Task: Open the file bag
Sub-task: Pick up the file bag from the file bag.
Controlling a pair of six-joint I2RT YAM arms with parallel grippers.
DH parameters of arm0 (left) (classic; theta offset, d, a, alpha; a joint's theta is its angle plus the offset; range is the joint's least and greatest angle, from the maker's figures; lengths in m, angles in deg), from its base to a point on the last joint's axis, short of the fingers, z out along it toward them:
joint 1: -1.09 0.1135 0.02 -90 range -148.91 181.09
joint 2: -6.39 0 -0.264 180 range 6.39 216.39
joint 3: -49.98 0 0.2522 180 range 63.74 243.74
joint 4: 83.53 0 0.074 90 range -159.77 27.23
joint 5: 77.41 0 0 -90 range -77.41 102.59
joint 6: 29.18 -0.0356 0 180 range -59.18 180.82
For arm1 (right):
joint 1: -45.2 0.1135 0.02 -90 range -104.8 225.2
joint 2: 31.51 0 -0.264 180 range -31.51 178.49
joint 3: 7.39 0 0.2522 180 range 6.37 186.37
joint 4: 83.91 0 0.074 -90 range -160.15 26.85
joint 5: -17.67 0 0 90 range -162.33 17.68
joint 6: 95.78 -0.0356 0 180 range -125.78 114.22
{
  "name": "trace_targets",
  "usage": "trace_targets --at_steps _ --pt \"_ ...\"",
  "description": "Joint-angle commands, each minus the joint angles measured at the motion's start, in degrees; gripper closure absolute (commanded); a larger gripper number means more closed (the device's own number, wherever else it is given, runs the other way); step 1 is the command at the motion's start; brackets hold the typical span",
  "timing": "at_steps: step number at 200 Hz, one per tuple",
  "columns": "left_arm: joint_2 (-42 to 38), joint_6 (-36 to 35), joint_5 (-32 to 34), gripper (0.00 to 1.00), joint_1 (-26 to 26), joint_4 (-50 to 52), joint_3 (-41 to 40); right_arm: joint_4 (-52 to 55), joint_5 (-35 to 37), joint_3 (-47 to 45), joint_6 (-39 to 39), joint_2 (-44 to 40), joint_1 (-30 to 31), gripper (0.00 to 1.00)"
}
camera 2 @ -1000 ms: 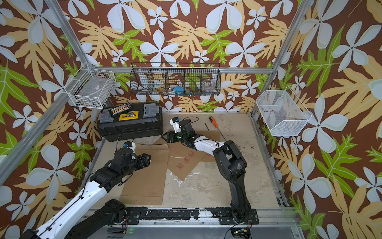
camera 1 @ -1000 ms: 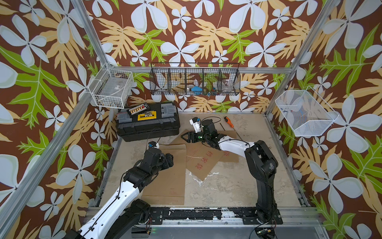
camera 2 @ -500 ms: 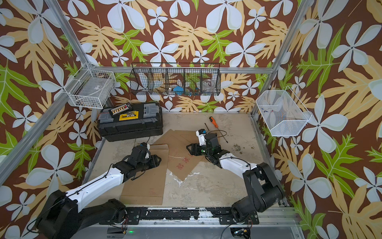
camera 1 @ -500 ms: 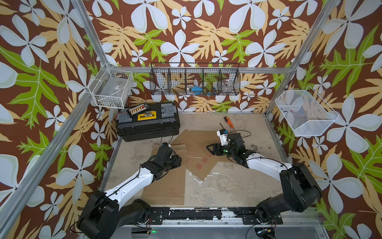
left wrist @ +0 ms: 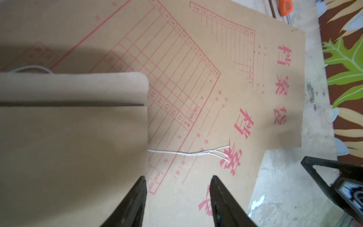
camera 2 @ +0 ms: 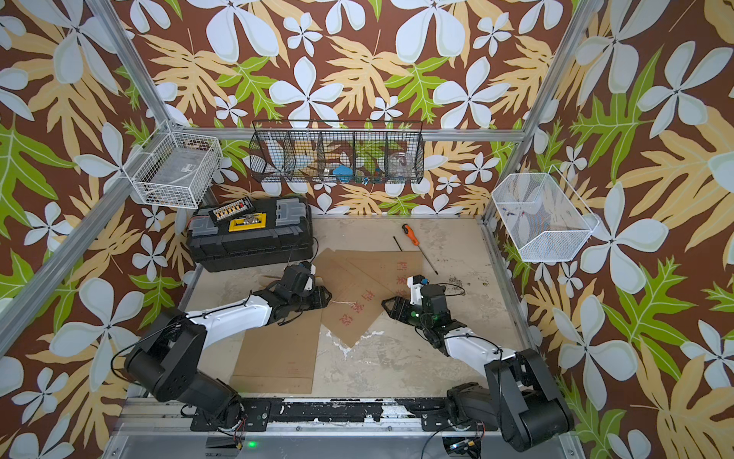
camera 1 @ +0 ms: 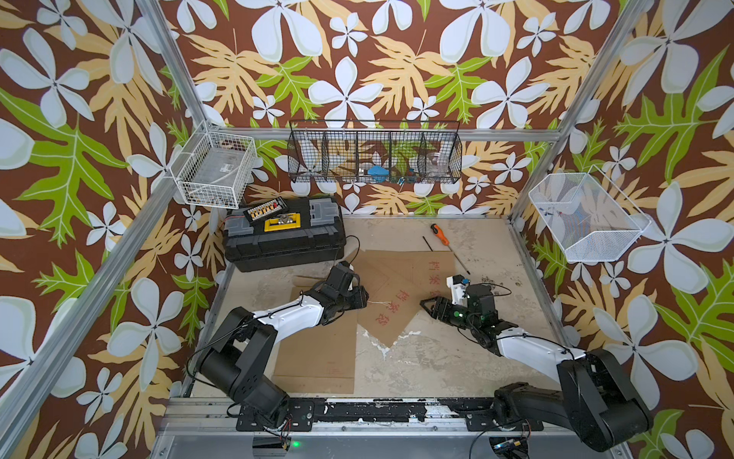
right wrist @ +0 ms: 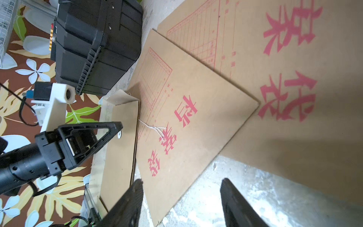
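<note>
The file bag (camera 1: pixel 317 349), brown and plain side up, lies at the left of the floor in both top views (camera 2: pixel 278 349). Its flap (left wrist: pixel 74 86) stands curled up at the far end. Its white string (left wrist: pixel 186 153) trails loose over a second bag printed in red (camera 1: pixel 391 314). My left gripper (camera 1: pixel 359 298) hovers open at the flap end, its jaws (left wrist: pixel 177 178) empty and straddling the bag's edge. My right gripper (camera 1: pixel 431 308) is open and empty to the right, its jaws (right wrist: pixel 181 181) over the printed bag's corner and bare floor.
A third printed bag (camera 1: pixel 433 266) lies behind the second. A black toolbox (camera 1: pixel 284 234) stands at the back left, and an orange screwdriver (camera 1: pixel 439 233) lies at the back. Wire baskets (camera 1: pixel 375 159) hang on the walls.
The right gripper swung from the back centre out to the right and towards the front. The left gripper moved right to the flap end. Both pairs of jaws narrowed.
</note>
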Motion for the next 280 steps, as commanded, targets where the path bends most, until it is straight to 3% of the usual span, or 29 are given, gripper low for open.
trace_targets --at_steps 1,124,202,280 --pt "3.06 -3.58 -1.41 0.46 -0.02 -0.18 2.36 -4.51 -2.37 -0.68 -3.17 0.67 -0.23 0.36" --pt "16.6 -9.45 -3.64 0.43 0.02 4.04 16.96 -10.66 -3.33 1.55 -5.55 11.48 -1.4 0.35" --pt "20.39 -10.07 -4.14 0.41 -0.06 5.63 17.23 -14.79 -2.7 -0.05 -8.96 15.72 -1.53 0.33" --pt "21.1 -9.81 -4.22 0.41 -0.46 5.66 16.26 -28.41 -8.65 -0.38 -15.22 21.77 -1.51 0.31"
